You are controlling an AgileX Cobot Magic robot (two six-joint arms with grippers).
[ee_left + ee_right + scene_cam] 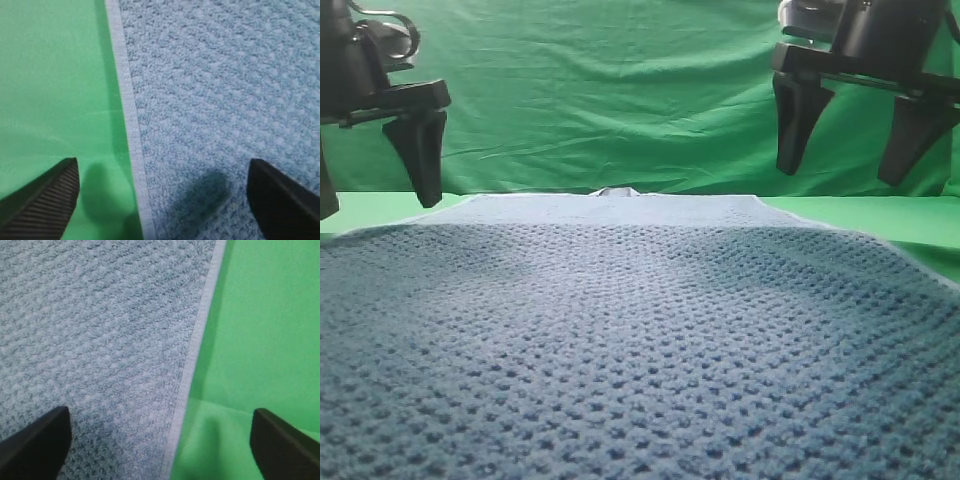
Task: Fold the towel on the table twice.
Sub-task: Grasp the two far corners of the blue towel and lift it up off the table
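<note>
- The towel [640, 340] lies flat on the table [880, 220], filling the exterior view from 3 round to 9 o'clock; a small white tag [615, 192] shows at its far edge.
- The left gripper [162, 195] is released, jaws wide, holding nothing (it straddles the towel's pale edge).
- The right gripper [160, 440] hangs at 2 o'clock, jaws likewise spread and empty, over the opposite edge.
</note>
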